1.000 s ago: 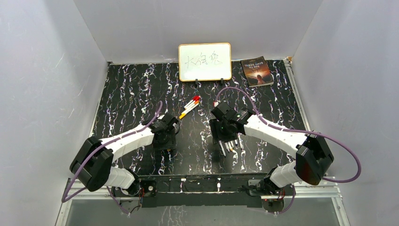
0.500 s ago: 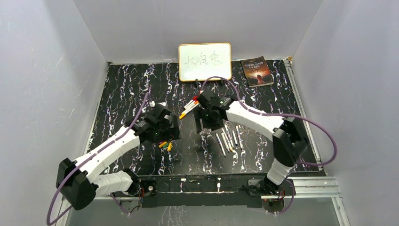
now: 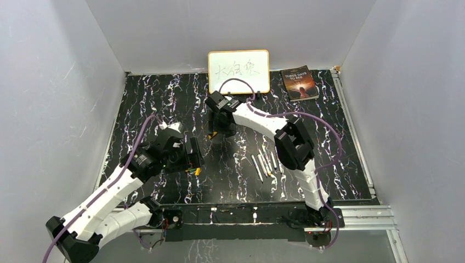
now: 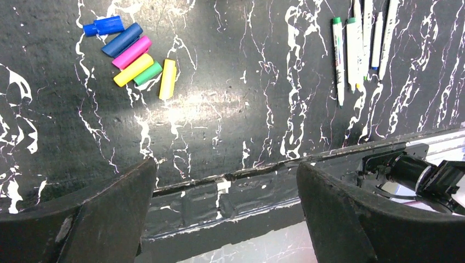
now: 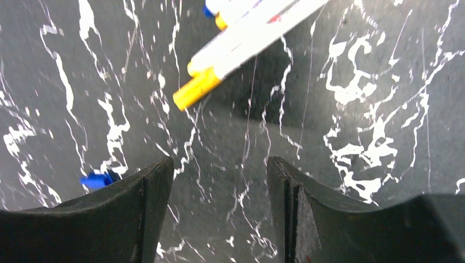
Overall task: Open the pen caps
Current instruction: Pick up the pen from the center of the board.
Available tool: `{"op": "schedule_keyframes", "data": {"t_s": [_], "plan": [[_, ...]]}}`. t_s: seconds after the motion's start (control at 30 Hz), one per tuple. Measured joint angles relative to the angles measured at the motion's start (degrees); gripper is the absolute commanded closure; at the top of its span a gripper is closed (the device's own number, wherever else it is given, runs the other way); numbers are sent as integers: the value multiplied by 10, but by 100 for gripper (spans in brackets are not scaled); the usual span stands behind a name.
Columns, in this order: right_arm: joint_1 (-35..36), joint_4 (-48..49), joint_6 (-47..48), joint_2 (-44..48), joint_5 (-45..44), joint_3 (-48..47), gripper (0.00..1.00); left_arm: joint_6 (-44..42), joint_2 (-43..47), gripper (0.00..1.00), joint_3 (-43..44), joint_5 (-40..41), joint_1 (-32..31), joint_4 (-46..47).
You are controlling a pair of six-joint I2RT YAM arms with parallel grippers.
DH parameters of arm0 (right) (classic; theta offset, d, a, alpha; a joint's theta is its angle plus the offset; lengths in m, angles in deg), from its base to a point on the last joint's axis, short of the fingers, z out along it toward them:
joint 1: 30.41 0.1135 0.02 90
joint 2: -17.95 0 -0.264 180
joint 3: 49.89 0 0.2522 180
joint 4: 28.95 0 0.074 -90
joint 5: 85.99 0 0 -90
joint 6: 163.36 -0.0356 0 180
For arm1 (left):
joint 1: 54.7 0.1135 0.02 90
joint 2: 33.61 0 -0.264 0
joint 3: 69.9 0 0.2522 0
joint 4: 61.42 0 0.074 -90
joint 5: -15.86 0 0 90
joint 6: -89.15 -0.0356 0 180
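**1. Desk** [image 3: 148,104]. Black, white-veined. Both arm bases stood at its near edge.

**2. Left arm** [image 3: 109,192]. It extended over the near-left middle. The left jaws were spread wide with nothing between them, above bare desk, and the loose caps lay ahead of them.

**3. Loose caps** [image 4: 133,55]. About six lay flat in a tight cluster, several touching: blue, pink, yellow and green. All were already off their pens.

**4. Bare pens** [image 4: 351,52]. A row of white barrels lay roughly parallel, to the right of the caps and well apart from them. The tips were exposed, at least two of them green.

**5. Right arm** [image 3: 257,118]. It extended to the desk's middle, beyond both lots above. The right jaws were parted and empty, low over the desk.

**6. Capped pens** [image 5: 247,27]. A small, blurred bundle, count uncertain.
- **Position:** it lay just ahead of the right jaws in the wrist view. From above it was almost wholly hidden under the wrist.
- **Long axis:** slantwise across the jaw gap. The yellow cap [image 5: 196,88] was at the nearer, left end, and the barrels ran off up and right.
- **Nearer arm:** the right, by far. The left jaws were well apart from the bundle.
- **Judged:** these pens are the work left. The grasp will want a wrist turn, so that the jaws close across a barrel rather than along it.

**7. Blue piece** [image 5: 97,179]. Probably a cap, half hidden beside one right finger.

**8. Whiteboard** [image 3: 238,72] and **book** [image 3: 299,83]. Both were at the far edge, the board upright and the book flat to its right.
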Motion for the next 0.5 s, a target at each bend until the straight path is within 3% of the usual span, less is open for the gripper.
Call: {"op": "schedule_keyframes", "data": {"t_s": [0.2, 0.5], "plan": [[-9, -17, -45, -57, -31, -78, 49, -3, 26, 2, -8, -7, 0, -24], [-29, -34, -117, -84, -59, -86, 50, -16, 50, 2, -8, -9, 0, -44]]}}
